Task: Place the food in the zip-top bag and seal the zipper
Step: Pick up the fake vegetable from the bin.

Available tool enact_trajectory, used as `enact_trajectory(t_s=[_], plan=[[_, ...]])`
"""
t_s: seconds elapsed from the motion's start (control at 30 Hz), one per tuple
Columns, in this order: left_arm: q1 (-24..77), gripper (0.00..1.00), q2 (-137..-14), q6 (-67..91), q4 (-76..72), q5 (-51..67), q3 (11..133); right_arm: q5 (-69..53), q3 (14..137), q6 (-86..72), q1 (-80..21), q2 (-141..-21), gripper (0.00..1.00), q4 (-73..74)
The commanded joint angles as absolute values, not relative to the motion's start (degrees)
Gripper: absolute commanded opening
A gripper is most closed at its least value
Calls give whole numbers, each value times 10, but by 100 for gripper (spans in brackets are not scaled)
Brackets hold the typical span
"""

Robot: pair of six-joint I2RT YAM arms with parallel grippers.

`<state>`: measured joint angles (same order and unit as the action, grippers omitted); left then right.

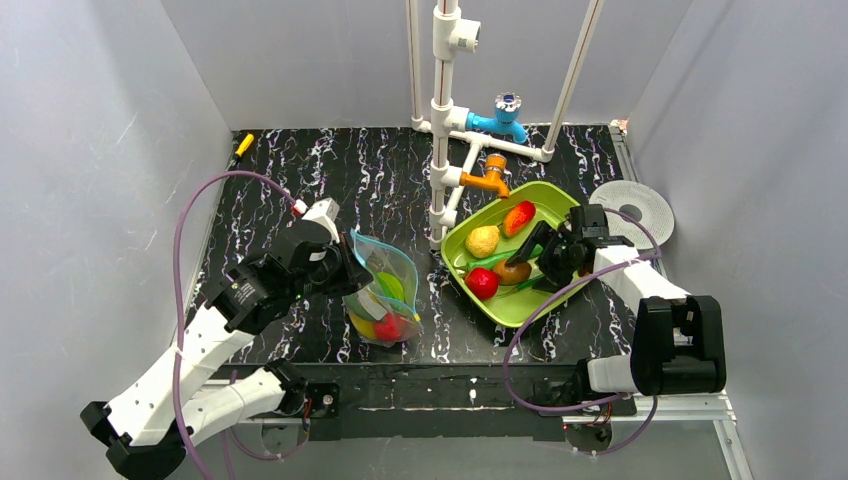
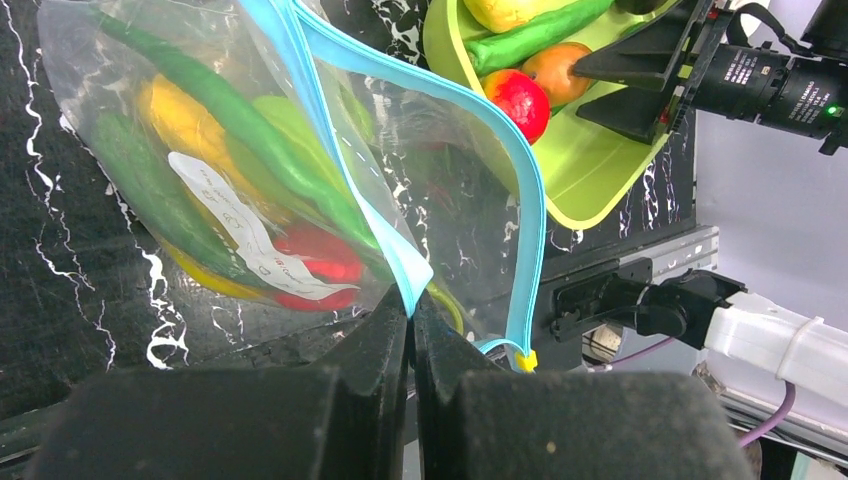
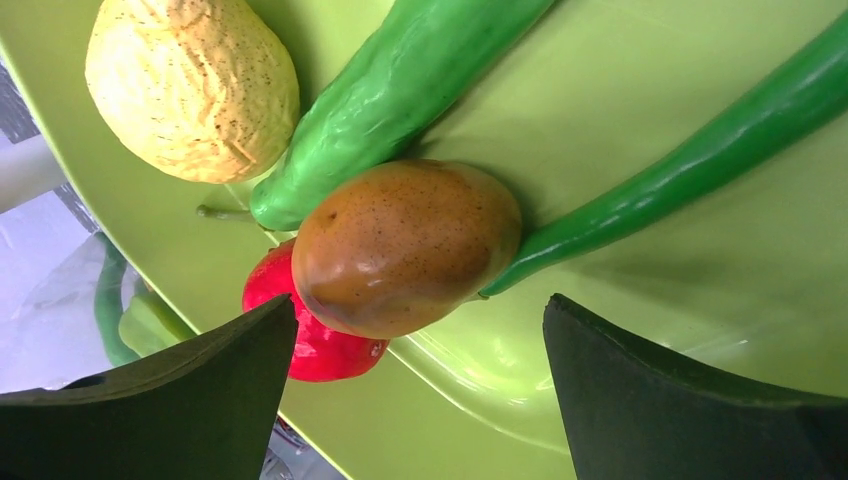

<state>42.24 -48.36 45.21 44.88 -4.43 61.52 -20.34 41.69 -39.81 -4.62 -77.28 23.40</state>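
Note:
The clear zip-top bag (image 1: 382, 292) lies left of centre with its mouth open, holding green, yellow and red toy food (image 2: 250, 200). My left gripper (image 2: 412, 312) is shut on one lip of its light-blue zipper (image 2: 400, 262); the other lip (image 2: 528, 215) hangs free. My right gripper (image 3: 420, 345) is open over the lime-green tray (image 1: 548, 290), its fingers either side of a brown fruit (image 3: 405, 245). Around it lie a red fruit (image 3: 315, 345), a yellow fruit (image 3: 190, 85) and two green vegetables (image 3: 395, 95).
A white pipe frame (image 1: 443, 120) with a blue tap (image 1: 500, 115) and an orange tap (image 1: 490, 178) stands behind the tray. A white disc (image 1: 632, 208) lies at the right edge. A small yellow piece (image 1: 243, 144) lies far left.

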Motion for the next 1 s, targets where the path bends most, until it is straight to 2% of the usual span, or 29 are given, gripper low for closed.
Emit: enact_trajectory(t_s=[0.0,0.23,0.47,0.63,0.97], plan=[[423,0,-485,454,442,-36,615,-234,417,-397,-57,-777,96,193],[423,0,-474,462,450,-36,611,-238,445,-415,-80,-822,84,188],[423,0,-479,464,448,-32,611,-218,451,-423,-100,-843,84,177],[423,0,-482,463,447,-30,614,-204,453,-411,-101,-831,76,185],[423,0,-485,462,439,-28,610,-154,476,-369,-105,-762,87,246]])
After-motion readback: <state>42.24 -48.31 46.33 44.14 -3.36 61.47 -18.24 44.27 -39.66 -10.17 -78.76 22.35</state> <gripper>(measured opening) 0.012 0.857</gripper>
